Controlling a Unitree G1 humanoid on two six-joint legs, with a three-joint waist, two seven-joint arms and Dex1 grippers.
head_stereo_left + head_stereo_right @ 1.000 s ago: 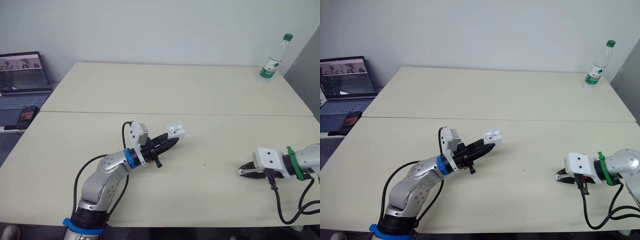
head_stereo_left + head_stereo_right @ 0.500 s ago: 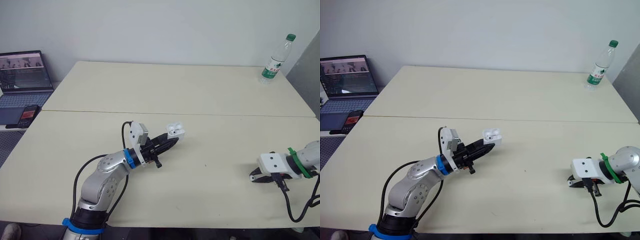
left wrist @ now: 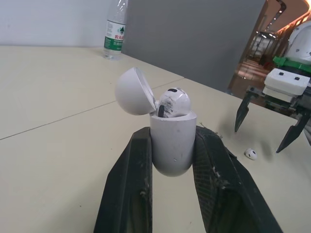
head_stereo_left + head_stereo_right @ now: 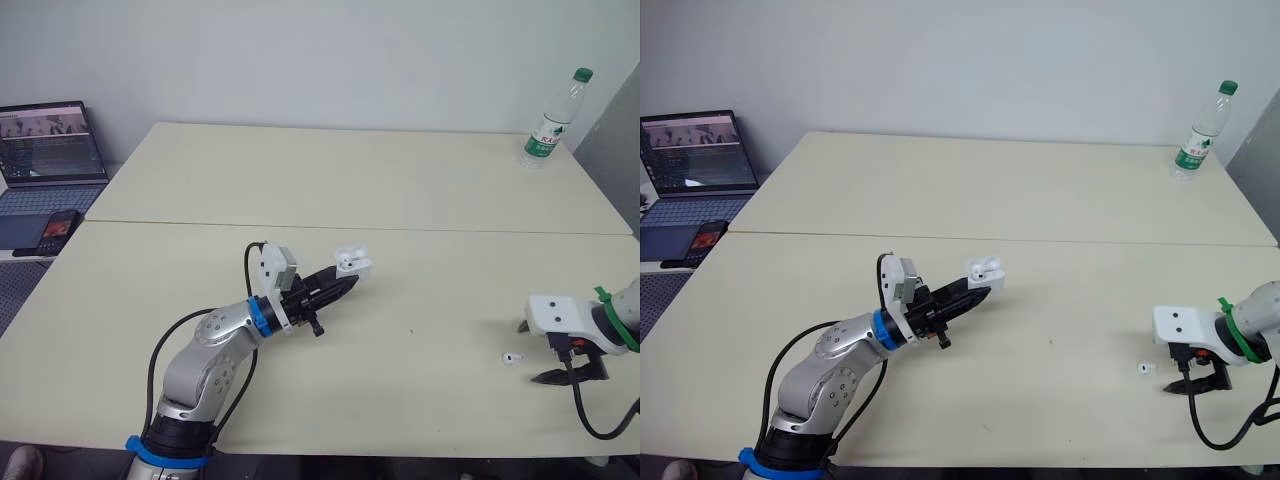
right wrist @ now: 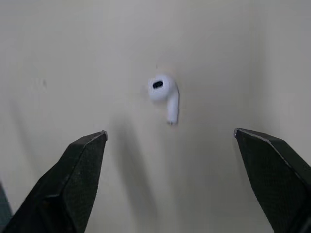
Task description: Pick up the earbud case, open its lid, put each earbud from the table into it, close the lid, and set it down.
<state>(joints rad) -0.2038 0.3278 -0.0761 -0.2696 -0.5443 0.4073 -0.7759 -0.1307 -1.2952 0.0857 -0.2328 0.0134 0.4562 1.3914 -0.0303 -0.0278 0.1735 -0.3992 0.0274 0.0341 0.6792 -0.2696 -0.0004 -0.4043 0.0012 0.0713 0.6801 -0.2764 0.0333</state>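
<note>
While the left claw [image 3: 172,130] grips the open white earbud case [image 3: 172,151], a small white earbud [image 5: 163,92] lies before the spread right claw [image 5: 170,133], stem toward it.

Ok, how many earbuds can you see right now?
2. One earbud sits in the open earbud case held by the left pincer; the other earbud lies on the table, just ahead of the open right pincer. I see no others.

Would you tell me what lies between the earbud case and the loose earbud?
Only bare table between case and earbud, per the left eye view.
</note>
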